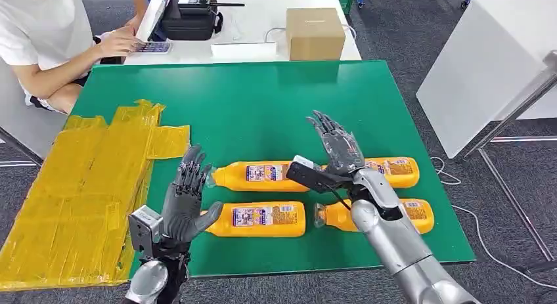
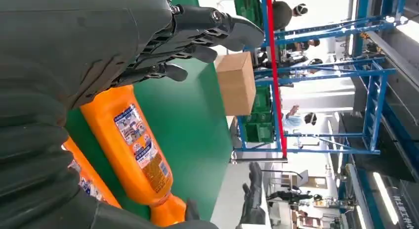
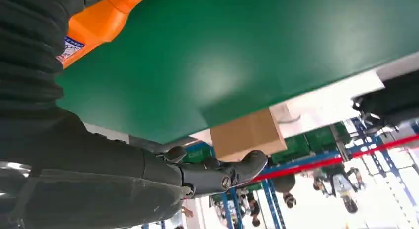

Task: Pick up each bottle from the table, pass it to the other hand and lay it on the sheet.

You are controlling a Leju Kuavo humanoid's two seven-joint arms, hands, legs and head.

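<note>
Several orange bottles lie on their sides on the green table (image 1: 263, 107). Two lie at the left: an upper one (image 1: 259, 175) and a lower one (image 1: 259, 218). Two more lie at the right (image 1: 397, 170) (image 1: 417, 213), partly behind my right arm. The yellow sheet (image 1: 79, 192) covers the table's left side, with no bottle on it. My left hand (image 1: 186, 202) is raised and open, fingers up, just left of the two left bottles' caps; its wrist view shows a bottle (image 2: 136, 150) close by. My right hand (image 1: 338, 146) is open with fingers spread above the upper bottles.
A person sits at the far left at a white desk (image 1: 256, 28), one hand on a keypad (image 1: 152, 47). The desk carries a cardboard box (image 1: 314, 33) and a black device (image 1: 190, 18). A white panel (image 1: 486, 67) and a metal stand are right of the table.
</note>
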